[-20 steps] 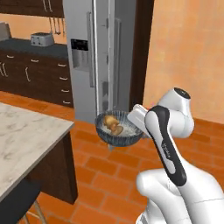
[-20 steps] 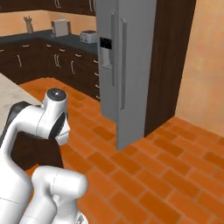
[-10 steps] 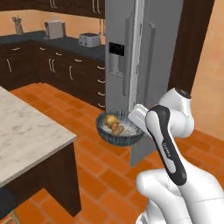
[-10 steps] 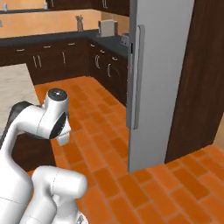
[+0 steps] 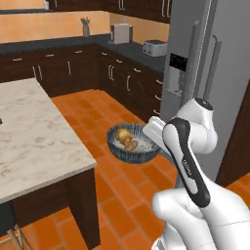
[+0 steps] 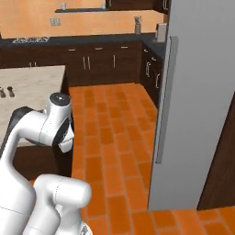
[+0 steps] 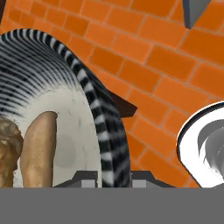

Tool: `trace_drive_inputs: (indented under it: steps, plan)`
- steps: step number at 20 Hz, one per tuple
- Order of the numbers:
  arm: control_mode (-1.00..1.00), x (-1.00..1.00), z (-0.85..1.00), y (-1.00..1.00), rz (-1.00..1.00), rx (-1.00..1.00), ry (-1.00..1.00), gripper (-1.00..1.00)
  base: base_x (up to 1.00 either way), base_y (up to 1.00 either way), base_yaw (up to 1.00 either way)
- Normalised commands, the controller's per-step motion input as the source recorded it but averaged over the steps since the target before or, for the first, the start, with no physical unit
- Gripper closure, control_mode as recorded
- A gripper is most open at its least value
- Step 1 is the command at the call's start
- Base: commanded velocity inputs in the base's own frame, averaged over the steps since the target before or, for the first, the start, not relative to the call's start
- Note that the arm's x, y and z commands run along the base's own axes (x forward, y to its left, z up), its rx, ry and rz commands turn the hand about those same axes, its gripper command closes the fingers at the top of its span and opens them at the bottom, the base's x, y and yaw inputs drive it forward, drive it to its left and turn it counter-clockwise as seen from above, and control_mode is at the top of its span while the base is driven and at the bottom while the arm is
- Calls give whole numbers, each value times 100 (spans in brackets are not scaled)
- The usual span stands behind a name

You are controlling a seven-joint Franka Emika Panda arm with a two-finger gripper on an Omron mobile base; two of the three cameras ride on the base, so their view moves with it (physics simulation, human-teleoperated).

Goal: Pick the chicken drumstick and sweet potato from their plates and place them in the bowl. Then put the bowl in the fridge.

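The gripper (image 7: 113, 177) stays clamped on the rim of the bowl (image 5: 133, 143), carried in mid-air over the tiled floor (image 5: 122, 185), with the chicken drumstick (image 7: 8, 153) and sweet potato (image 7: 39, 146) inside. Since a second ago the views have swung: the fridge (image 5: 205, 83) now stands closer, at the right, and the marble island (image 5: 34, 141) fills the left.

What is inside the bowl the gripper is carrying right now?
The bowl holds the chicken drumstick and the sweet potato, lying side by side on its pale floor. The frame edge crops the drumstick, and the rim hides the bowl's near floor in the left base view.
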Motion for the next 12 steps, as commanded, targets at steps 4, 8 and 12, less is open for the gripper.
trace_drive_inputs:
  steps: [4,8,12]
  plan:
    - [100,0,0,0,0,0,0,100,75,-19,25]
    - [100,0,0,0,0,0,0,100,61,-24,18]
    - [100,0,0,0,0,0,0,100,80,-29,19]
